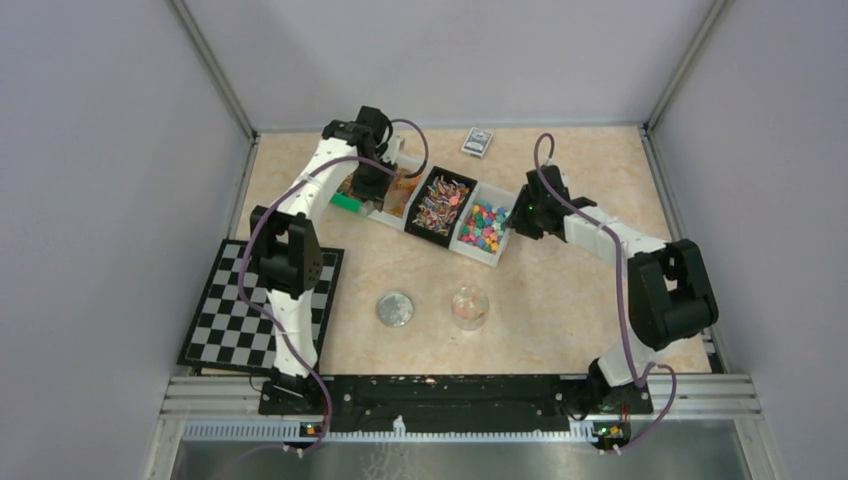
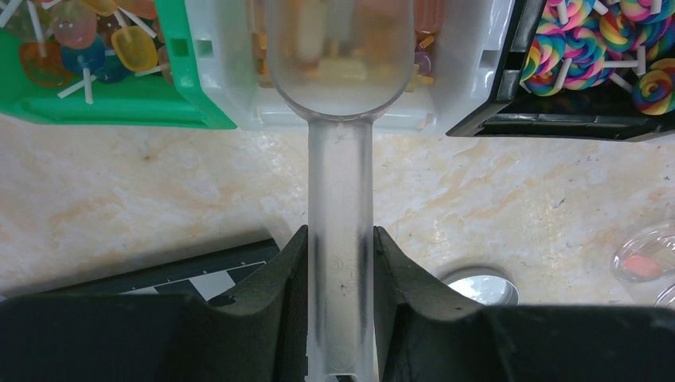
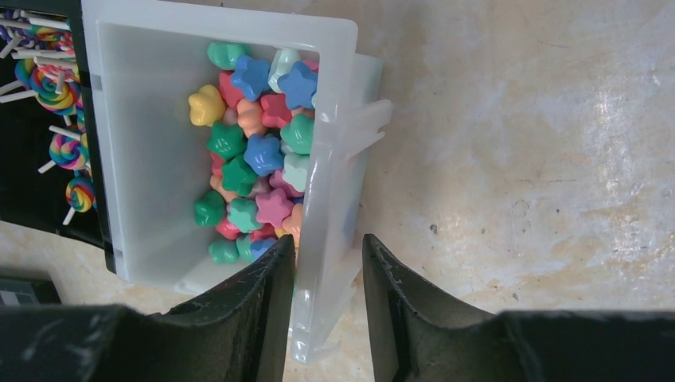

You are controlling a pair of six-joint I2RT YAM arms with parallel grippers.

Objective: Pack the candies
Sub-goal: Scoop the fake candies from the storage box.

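top external view, nearest my bases: a checkerboard mat (image 1: 250, 300) lies at the near left. toward the middle a round silver lid (image 1: 395, 309) sits beside a small clear cup (image 1: 470, 307), the two apart, with a few orange-pink pieces in the cup. farther out a row of four bins runs slantwise. my left pincer (image 2: 340, 239) is pinching the handle of a clear scoop (image 2: 340, 72), and the scoop's bowl reaches over the near wall of the clear bin (image 2: 466, 79), above the candies (image 1: 405, 187), small orange pieces blurred behind the plastic. left of it the green bin (image 2: 183, 87) holds flat round lollipops (image 2: 131, 48); right of it the black bin (image 2: 509, 115) holds swirl lollipops (image 2: 649, 87). my right pincer (image 3: 326, 243) is closing on the right wall of the white bin (image 3: 223, 20), one finger inside and one outside. star-shaped sweets (image 3: 263, 151) in blue, green, pink and yellow heap against that wall. farthest off lies a small grey device (image 1: 478, 142).
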